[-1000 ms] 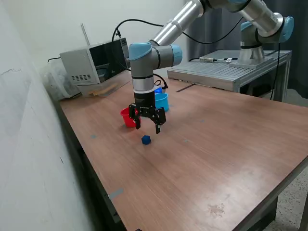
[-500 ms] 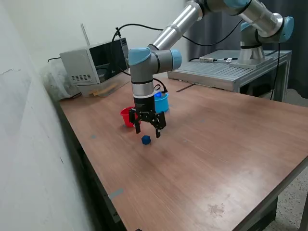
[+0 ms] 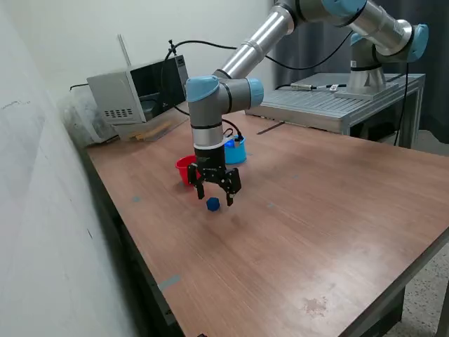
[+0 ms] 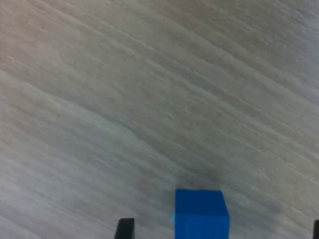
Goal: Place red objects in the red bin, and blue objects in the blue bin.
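The exterior view looks down at an angle from beyond a corner of the table (image 3: 337,232), far enough to see most of the top and the arm. The wrist view faces straight down, very close to the wood. Both views share the blue cube (image 3: 213,203) (image 4: 201,214) and the wood around it.

Wooden table (image 3: 316,232); grey box device (image 3: 133,91) at far edge; metal bench (image 3: 337,105) beyond.
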